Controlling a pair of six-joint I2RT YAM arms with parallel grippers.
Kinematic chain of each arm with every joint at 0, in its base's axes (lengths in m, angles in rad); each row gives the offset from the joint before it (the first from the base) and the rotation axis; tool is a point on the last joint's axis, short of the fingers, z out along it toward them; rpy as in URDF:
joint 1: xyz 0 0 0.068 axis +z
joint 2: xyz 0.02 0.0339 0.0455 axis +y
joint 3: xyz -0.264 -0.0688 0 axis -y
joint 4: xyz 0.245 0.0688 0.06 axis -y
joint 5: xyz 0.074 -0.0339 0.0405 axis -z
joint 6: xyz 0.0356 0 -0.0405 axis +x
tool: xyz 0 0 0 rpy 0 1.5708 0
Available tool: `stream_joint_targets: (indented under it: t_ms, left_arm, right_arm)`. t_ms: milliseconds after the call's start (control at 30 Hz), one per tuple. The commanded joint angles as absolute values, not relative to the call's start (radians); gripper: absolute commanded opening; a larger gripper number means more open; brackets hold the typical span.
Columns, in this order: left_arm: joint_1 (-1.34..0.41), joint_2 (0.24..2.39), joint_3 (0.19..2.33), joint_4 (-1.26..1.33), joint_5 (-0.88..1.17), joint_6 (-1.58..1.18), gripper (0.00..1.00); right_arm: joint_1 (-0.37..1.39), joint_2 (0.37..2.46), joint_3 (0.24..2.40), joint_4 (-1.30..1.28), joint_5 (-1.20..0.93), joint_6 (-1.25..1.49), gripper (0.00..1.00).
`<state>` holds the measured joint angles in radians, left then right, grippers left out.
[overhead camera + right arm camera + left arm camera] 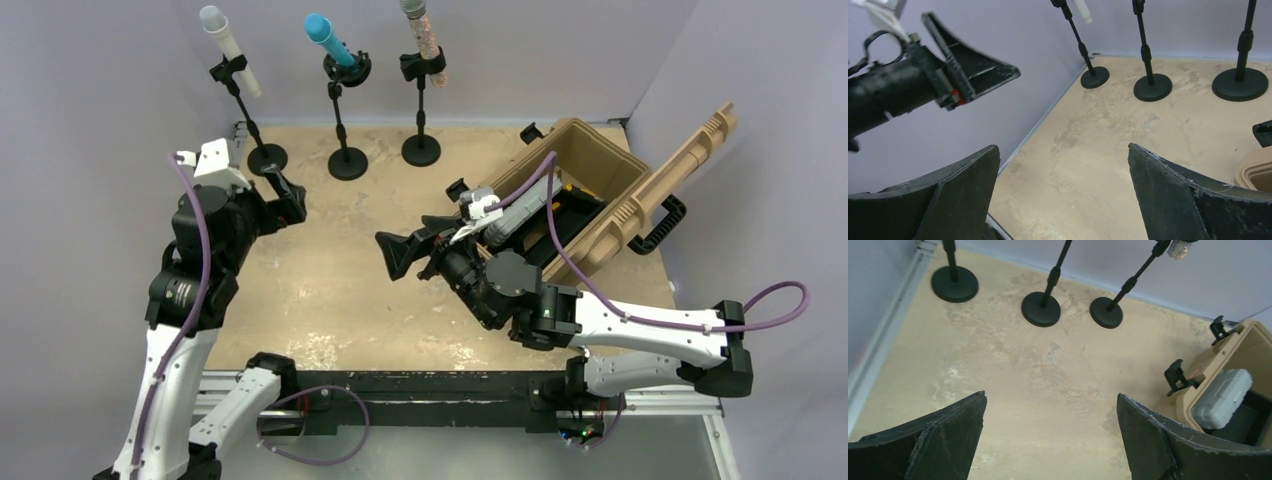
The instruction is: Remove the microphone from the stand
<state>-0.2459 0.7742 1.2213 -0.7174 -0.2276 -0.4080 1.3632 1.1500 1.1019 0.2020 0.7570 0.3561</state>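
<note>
White moulded shells between black joint housings on left arm (165, 400) and right arm (650, 328). Purple cable (204, 255) runs up the left; second purple cable (775, 298) loops off the right elbow. Green light (548, 311) on right housing. On left gripper (1051, 397), fingers (943, 440) matte black, wedge-shaped, edges scuffed pale.

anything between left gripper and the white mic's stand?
Nothing visible. Only bare table lies between the left gripper and the stand holding the white microphone; the open case sits off right.

Beige table (330, 290), three black stands (348, 163), open tan case (585, 135)
</note>
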Motion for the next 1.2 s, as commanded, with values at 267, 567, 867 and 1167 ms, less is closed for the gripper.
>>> stream_joint_targets:
  t_ms: [267,567,867,1167]
  left_arm:
    - [-0.030,1.061,1.124,-0.194,0.187,-0.647,1.00]
    - [-0.019,1.429,1.155,0.146,0.116,-0.567,1.00]
    - [0.023,1.811,1.412,0.284,0.333,-0.493,1.00]
    - [0.054,2.097,1.571,0.574,0.502,-0.542,1.00]
  right_arm:
    - [1.366,1.036,1.154,0.111,0.695,0.209,0.99]
    - [1.367,0.992,1.171,0.105,0.728,0.211,0.99]
    - [1.367,0.966,1.178,0.030,0.689,0.167,0.98]
    - [1.367,0.814,1.099,0.086,0.613,0.136,0.97]
